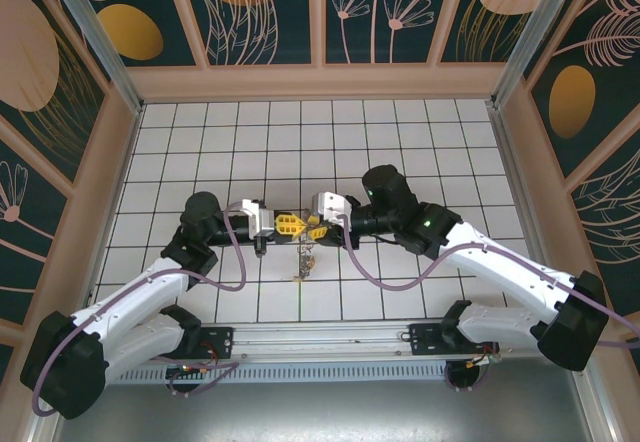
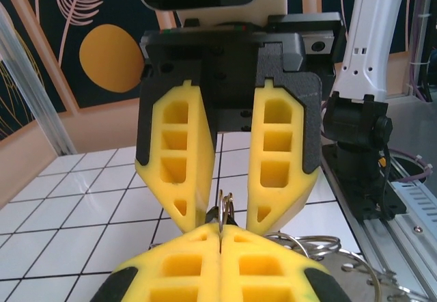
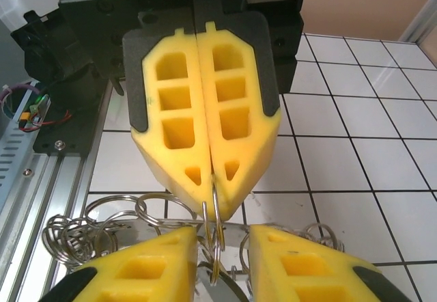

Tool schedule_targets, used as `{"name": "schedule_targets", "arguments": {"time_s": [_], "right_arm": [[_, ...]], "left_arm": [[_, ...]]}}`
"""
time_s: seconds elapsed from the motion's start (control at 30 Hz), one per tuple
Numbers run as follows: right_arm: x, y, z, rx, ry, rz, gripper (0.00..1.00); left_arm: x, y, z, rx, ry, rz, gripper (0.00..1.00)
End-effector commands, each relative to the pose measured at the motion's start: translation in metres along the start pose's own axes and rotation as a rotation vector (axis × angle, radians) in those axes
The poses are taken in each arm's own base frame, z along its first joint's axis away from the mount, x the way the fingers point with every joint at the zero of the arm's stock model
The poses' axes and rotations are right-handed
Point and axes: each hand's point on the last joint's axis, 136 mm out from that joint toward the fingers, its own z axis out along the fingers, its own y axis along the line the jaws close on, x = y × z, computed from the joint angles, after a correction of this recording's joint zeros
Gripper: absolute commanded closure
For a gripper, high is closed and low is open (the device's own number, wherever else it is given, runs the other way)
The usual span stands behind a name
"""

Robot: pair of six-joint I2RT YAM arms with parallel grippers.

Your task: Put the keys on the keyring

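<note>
L gripper (image 3: 213, 191) clenched on keyring (image 3: 218, 234), R gripper (image 3: 223, 237) jaws parted, holding nothing: best keep L steady, close R squarely on ring wire w/o twisting.

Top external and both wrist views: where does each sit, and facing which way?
Top external: above and behind the robot, looking down at the table; left arm and right arm show, left gripper and right gripper meeting.
Left wrist: on the left arm, facing the right gripper; own shut fingers below.
Right wrist: on the right arm, facing the left gripper; own parted fingers below.
Shared: both wrist views show the ring the left gripper pinches.
</note>
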Motion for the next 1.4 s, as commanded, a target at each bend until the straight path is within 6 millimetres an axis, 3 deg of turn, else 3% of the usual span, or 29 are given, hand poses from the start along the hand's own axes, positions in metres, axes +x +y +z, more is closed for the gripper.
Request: {"name": "schedule_targets", "arguments": {"time_s": [0.0,0.2,0.6,0.73,1.17,1.27,1.37], "right_arm": [[-0.004,0.003,-0.006,-0.011,-0.032,-0.006,0.73],[-0.006,0.003,-0.005,-0.014,-0.037,-0.009,0.83],[-0.012,0.000,-0.004,-0.016,-0.057,-0.019,0.83],[-0.012,-0.001,-0.003,-0.023,-0.052,-0.023,0.99],[-0.005,0.001,-0.003,-0.033,-0.004,-0.043,1.00],[-0.001,0.003,-0.003,-0.048,0.000,-0.034,0.73],[-0.003,0.005,-0.007,-0.053,-0.014,-0.033,0.72]], "left_arm": [[-0.022,-0.002,0.000,0.013,-0.065,0.076,1.00],[-0.020,-0.002,0.002,0.017,-0.062,0.072,1.00],[-0.017,-0.004,0.004,0.027,-0.057,0.065,1.00],[-0.016,-0.003,0.004,0.025,-0.054,0.062,1.00],[-0.003,0.000,0.005,0.011,0.012,0.032,1.00],[-0.009,0.001,0.003,-0.019,-0.018,0.040,1.00],[-0.016,0.002,0.001,-0.032,-0.049,0.046,1.00]]}}
